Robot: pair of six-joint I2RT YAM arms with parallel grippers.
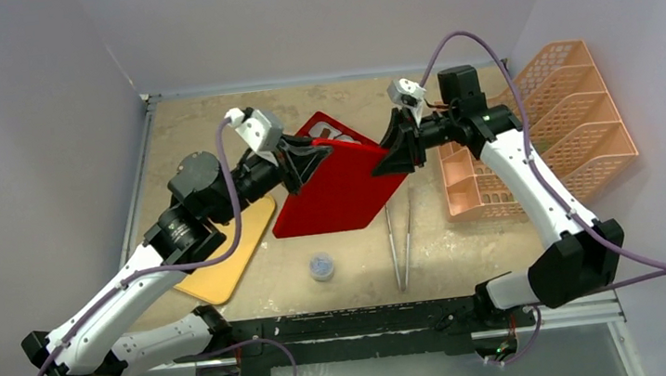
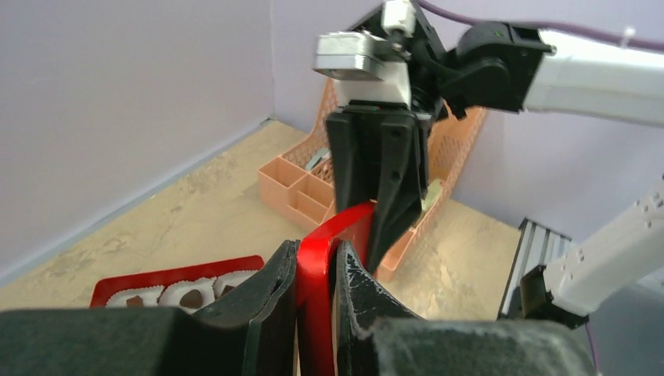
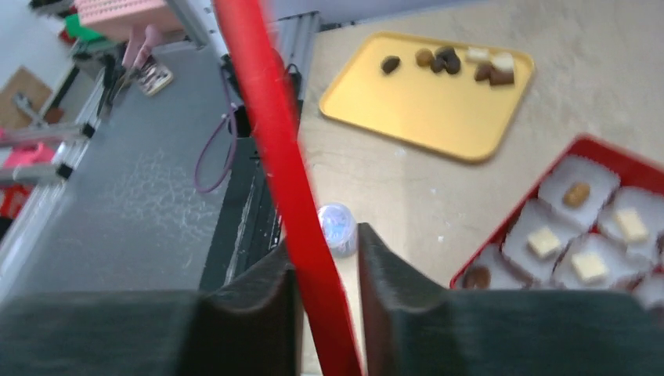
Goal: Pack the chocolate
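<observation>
A red lid [image 1: 339,192] is held tilted over the table by its far edge. My left gripper [image 1: 318,152] is shut on that edge, which shows between its jaws in the left wrist view [image 2: 317,251]. My right gripper [image 1: 390,157] grips the same edge farther right; the lid [image 3: 270,125] runs between its jaws [image 3: 325,251]. Behind the lid lies the red box [image 1: 328,130] with white liners. Brown and cream chocolate pieces [image 3: 587,266] sit in the liners. Several loose chocolate pieces [image 3: 446,63] lie on a yellow tray [image 3: 423,117].
The yellow tray [image 1: 225,260] lies under my left arm. A small grey-blue cap [image 1: 321,266] stands near the front, with metal tweezers [image 1: 400,237] to its right. A peach organiser basket [image 1: 547,128] stands at the right wall.
</observation>
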